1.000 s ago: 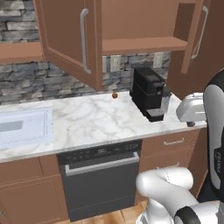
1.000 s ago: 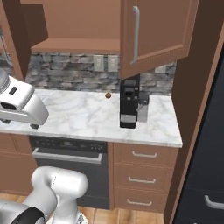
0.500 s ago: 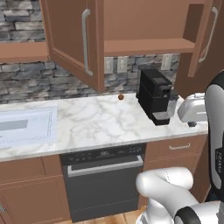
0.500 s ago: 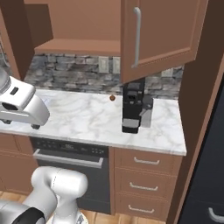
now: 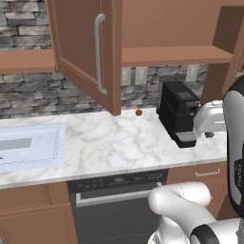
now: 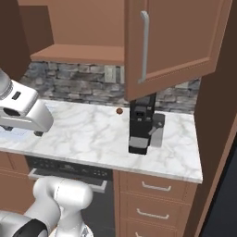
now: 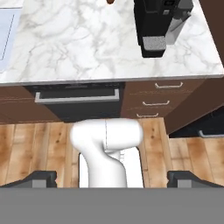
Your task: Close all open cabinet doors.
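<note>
- Nearest, the gripper [image 7: 112,180] hangs over the base, looking down; fingertips [image 7: 40,178] sit wide apart at the bottom of the hand view, nothing between them, so it's open and empty.
- Wrist/hand housing [image 5: 212,119] sits above the right end of the counter in the left base view, beside the coffee machine [image 5: 177,110]; it's at counter height, well under the cabinets.
- Next out: dishwasher front [image 5: 116,200] under the marble counter [image 5: 100,147], drawer fronts [image 6: 150,201] to its right (neither is a task thing), sink [image 5: 28,147] at the left.
- Small brown object [image 5: 138,112] lies on the counter near the backsplash, just left of the coffee machine; can't tell what it is.
- Farther and higher: left cabinet door [image 5: 88,52] is swung out over the counter, its silver bar handle [image 5: 98,52] vertical.
- Right cabinet door [image 6: 171,44] is also swung out, above the coffee machine, vertical handle [image 6: 144,46] near its left edge in the right base view.
- Open shelf [image 5: 167,55] shows between the two doors.
- Key relation: both doors are up and forward of the hand, long axis vertical, so the hand has to rise a good way before pushing a panel toward the cabinet.
- Judging by the left base view, the right door looks nearer the hand, which makes it the likely first target.
- Task not started as things lie (both doors open).
</note>
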